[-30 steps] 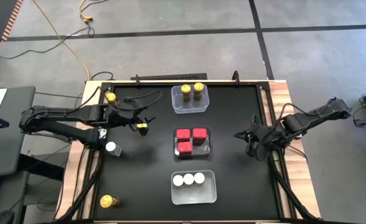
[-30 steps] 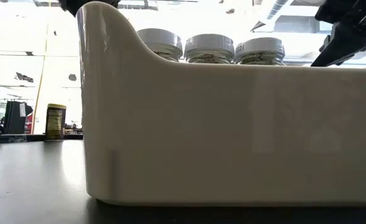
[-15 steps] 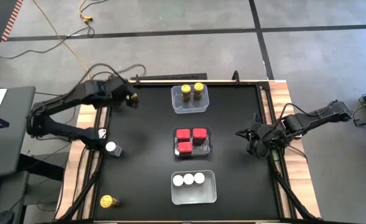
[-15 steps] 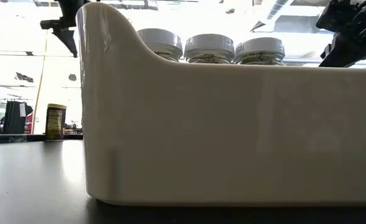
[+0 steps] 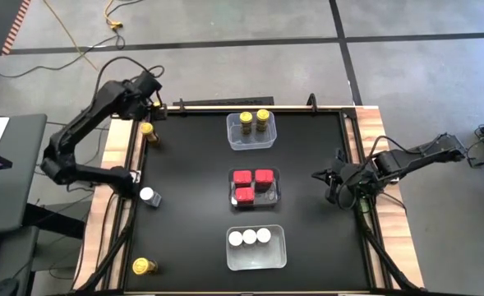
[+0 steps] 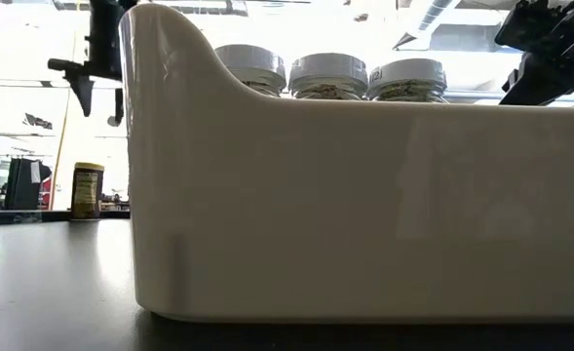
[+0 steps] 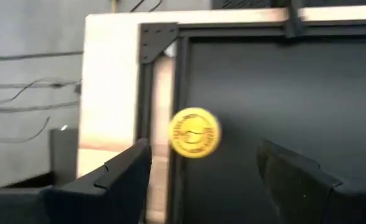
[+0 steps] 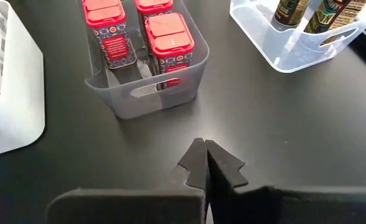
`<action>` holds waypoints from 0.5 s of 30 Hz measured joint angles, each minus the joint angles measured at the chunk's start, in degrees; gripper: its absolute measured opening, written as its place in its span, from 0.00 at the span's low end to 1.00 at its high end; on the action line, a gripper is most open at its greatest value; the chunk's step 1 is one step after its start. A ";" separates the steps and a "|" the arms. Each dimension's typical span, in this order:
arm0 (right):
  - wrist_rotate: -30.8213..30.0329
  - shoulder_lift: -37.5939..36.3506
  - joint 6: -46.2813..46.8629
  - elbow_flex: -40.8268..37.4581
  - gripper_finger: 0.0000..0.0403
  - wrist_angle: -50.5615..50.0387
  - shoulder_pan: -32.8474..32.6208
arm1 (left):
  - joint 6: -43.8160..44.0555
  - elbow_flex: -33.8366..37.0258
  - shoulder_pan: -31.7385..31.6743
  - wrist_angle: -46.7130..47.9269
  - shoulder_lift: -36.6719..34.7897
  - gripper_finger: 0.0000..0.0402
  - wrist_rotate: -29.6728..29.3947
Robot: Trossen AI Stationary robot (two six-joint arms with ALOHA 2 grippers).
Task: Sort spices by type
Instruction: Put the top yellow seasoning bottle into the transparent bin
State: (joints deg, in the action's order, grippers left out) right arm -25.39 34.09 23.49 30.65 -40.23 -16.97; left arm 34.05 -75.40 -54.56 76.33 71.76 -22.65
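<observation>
Two clear tubs and a white one sit in a row down the middle of the black tabletop, which has pale wooden edges and stands on a grey concrete floor crossed by dark lines and a yellow cable.

Between the two claws, the far tub holds two amber jars with yellow caps, the middle tub three red boxy tins, and the near tub three white-capped round jars. All stand upright with their caps up, so their long axes are vertical.

The left claw hangs over the far left corner, its fingers spread with nothing between them. Just below and ahead of it a yellow-capped jar stands upright at the tabletop's edge, its round cap facing up at the wrist camera. Nearer along the same edge stand a white-capped jar and, well apart from that claw at the near corner, another yellow-capped jar.

The right claw hangs above the tabletop by the right edge, fingers pressed together and empty, pointing toward the tins' tub.
</observation>
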 joint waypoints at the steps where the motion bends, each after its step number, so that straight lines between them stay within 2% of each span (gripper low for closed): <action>1: 0.00 0.00 0.00 0.02 0.06 0.04 -0.02 | -0.01 0.00 -0.58 0.69 0.52 0.69 -0.09; 5: -0.02 0.00 0.02 0.02 0.06 -0.03 0.00 | 1.08 -0.13 0.21 2.54 1.47 0.69 -1.37; 11: -0.04 0.00 0.02 0.02 0.06 -0.04 1.52 | 4.48 -0.11 0.00 2.28 4.04 0.69 2.41; 15: -0.20 0.00 0.02 0.02 0.06 -0.02 3.24 | 8.77 -0.11 0.32 3.20 6.90 0.69 0.45</action>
State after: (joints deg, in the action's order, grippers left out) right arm -25.58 34.09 23.51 30.68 -40.25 -13.74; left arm 42.82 -75.50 -54.24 79.53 78.66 -22.20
